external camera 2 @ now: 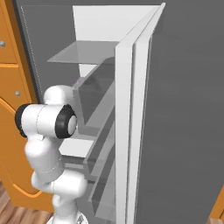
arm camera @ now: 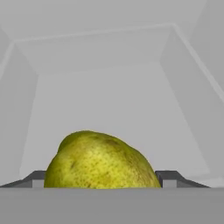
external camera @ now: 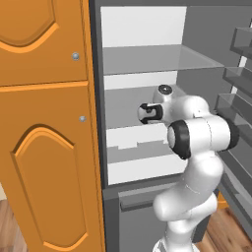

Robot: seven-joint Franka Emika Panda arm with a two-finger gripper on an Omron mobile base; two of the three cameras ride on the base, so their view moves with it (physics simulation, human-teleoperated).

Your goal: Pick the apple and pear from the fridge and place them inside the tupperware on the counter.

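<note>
Pear (arm camera: 101, 161), yellow-green and speckled, sits low in the hand view, inside the fridge (external camera: 142, 64) with white walls behind it. On its left and right, the gripper's (arm camera: 103, 179) two dark fingertips (arm camera: 168, 177) clamp against its sides.

White arm (external camera: 197, 147) bent at elbow, centre-right of left base view; gripper (arm camera: 103, 179) at bottom centre of hand view, 2 fingers (arm camera: 168, 177) clamped on pear (arm camera: 100, 164).
</note>
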